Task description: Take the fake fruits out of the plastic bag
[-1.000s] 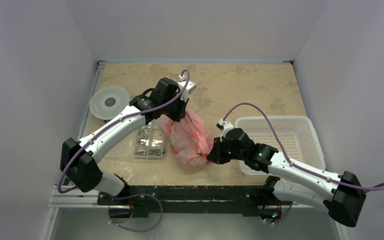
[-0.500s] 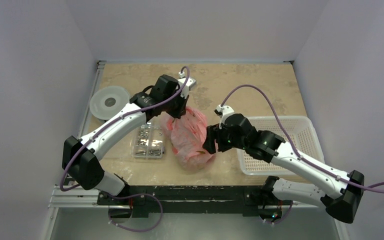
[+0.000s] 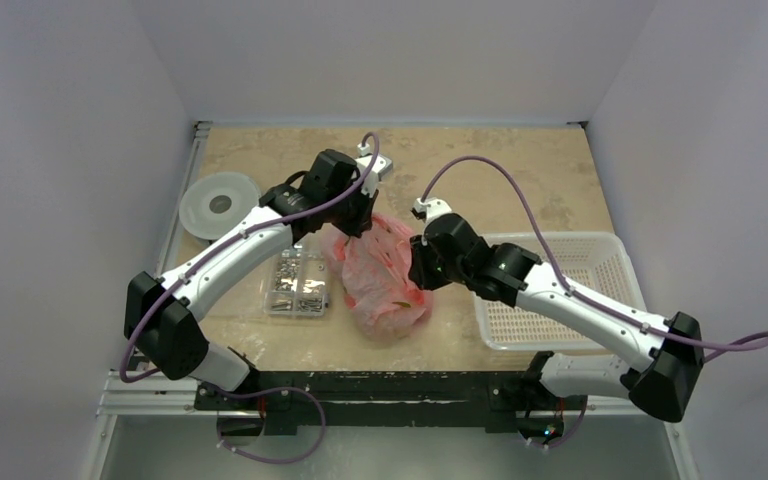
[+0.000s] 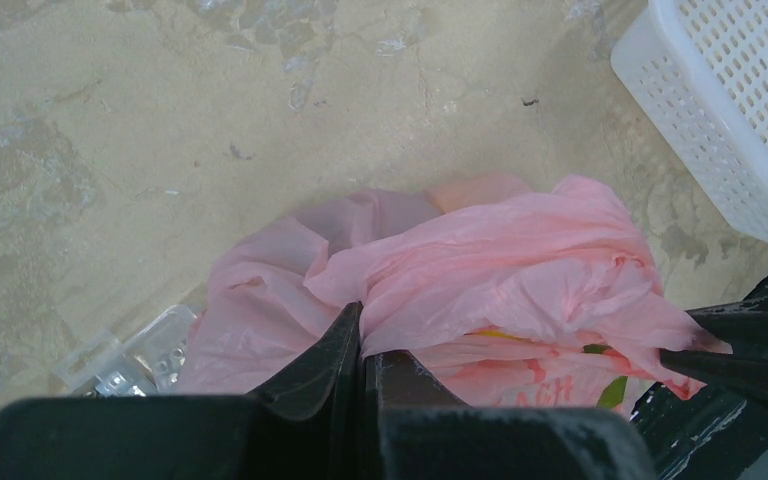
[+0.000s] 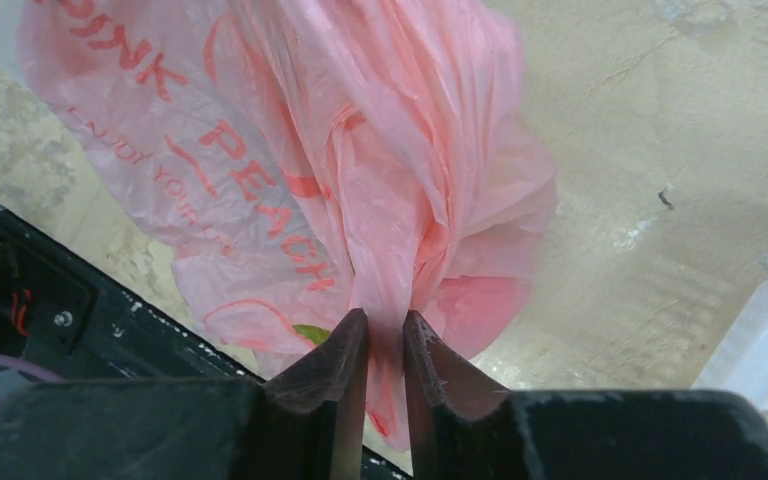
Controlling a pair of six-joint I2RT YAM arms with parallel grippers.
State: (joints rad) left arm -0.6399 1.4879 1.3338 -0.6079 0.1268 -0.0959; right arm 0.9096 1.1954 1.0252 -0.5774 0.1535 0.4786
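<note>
My left gripper (image 4: 362,338) is pressed together on a pinch of the pink plastic bag (image 4: 480,265) at its far left corner. My right gripper (image 5: 385,335) is clamped on a gathered fold on the bag's right side, with film squeezed between the pads and a tail of it hanging through. The bag lies mid-table, between the clear box of metal parts (image 3: 298,283) on its left and the white perforated basket (image 3: 570,290) on its right. Its long axis runs from far to near.

The fake fruits (image 4: 614,392) are inside the bag, none out yet. I cannot clearly make them out; the green sliver is a leaf printed on the film, with a faint yellow patch beside it. The printed leaf sits just beside my right fingertips, on their left, well down the bag from my left pinch. The load lies between my two grips and nearward of them, in the near belly of the bag, and my right arm is the closer one.

I cannot tell where the mouth opens among these folds. My judgement is that the two grips must draw apart across the bag's short axis, left going far-left and right going right, so the film spreads above the fruits rather than bunching over them
</note>
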